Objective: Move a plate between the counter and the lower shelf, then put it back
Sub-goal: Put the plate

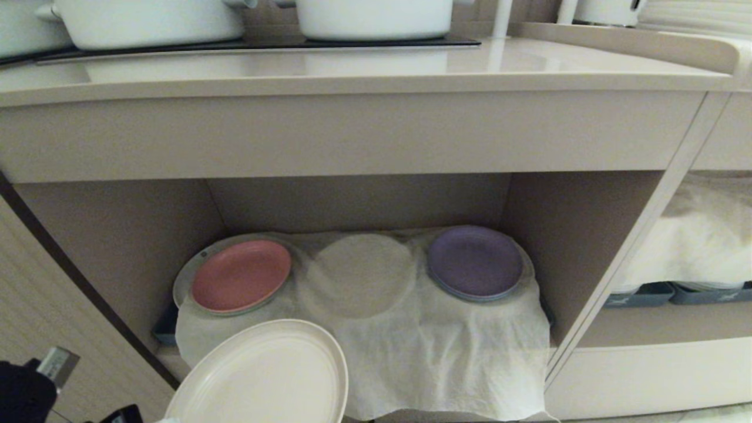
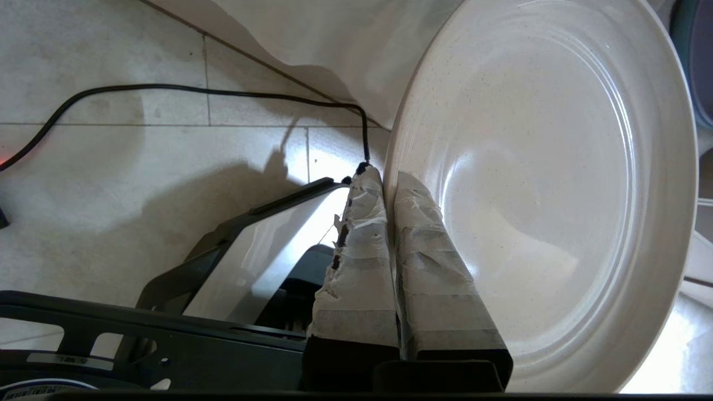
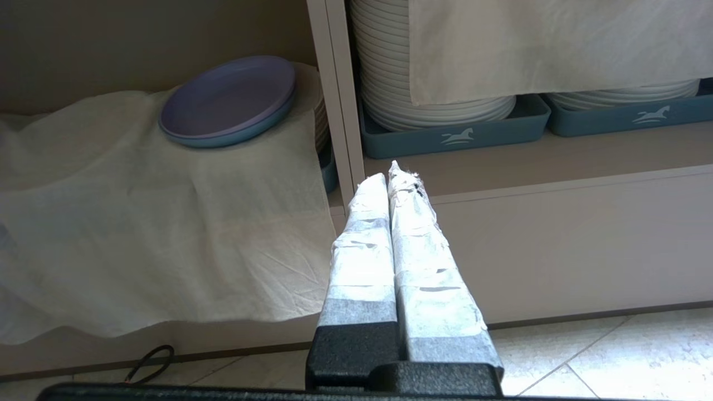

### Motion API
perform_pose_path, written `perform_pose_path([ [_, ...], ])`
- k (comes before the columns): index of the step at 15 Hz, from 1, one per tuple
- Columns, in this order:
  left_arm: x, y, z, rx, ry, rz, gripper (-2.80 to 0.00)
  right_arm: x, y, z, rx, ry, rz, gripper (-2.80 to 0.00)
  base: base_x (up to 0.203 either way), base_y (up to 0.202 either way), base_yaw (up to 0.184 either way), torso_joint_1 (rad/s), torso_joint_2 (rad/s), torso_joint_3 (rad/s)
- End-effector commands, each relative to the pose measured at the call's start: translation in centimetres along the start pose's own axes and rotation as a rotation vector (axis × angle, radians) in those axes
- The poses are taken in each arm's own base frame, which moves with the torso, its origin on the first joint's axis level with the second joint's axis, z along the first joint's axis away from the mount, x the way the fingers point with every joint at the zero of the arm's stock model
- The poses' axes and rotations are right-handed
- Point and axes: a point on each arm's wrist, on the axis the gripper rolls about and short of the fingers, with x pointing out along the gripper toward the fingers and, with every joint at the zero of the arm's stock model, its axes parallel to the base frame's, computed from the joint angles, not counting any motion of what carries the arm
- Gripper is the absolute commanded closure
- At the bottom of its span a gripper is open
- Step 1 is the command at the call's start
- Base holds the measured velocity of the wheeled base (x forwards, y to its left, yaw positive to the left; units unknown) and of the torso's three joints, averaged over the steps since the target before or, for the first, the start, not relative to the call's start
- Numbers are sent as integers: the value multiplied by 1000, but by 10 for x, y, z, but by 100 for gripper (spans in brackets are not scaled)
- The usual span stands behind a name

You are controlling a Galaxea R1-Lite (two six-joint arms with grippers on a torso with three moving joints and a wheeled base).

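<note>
The cream-beige plate (image 1: 264, 376) hangs tilted in front of the lower shelf (image 1: 117, 235), low at the left of the head view and over the front edge of the white cloth (image 1: 446, 341). In the left wrist view my left gripper (image 2: 388, 177) is shut on the rim of the plate (image 2: 546, 195), one taped finger inside the rim and one outside, above the tiled floor. The counter (image 1: 352, 76) runs across the top. My right gripper (image 3: 387, 174) is shut on nothing, parked low before the shelf's upright.
A pink plate (image 1: 241, 275) and a purple plate (image 1: 474, 261) lie on the cloth at the back of the shelf. White pots (image 1: 376, 17) stand on the hob. Blue trays with stacked white plates (image 3: 440, 106) fill the right recess. A black cable (image 2: 195, 92) crosses the floor.
</note>
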Motion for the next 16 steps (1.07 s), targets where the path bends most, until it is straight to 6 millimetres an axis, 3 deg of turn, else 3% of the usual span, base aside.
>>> perform_pose_path([
  [1,0,-1,0,-6,0,3,0,0,0,0,0,-1,0,0,0,0,0,0,0,0],
  [8,1,0,0,-5,0,4,0,0,0,0,-3,-2,0,0,0,0,0,3,-9,-4],
  [12,0,-1,0,-6,-1,2,0,0,0,0,-1,-2,0,0,0,0,0,69,-231,-246],
  [16,0,-1,1,-6,-2,1,0,0,0,0,-3,-1,0,0,0,0,0,175,-532,-291],
])
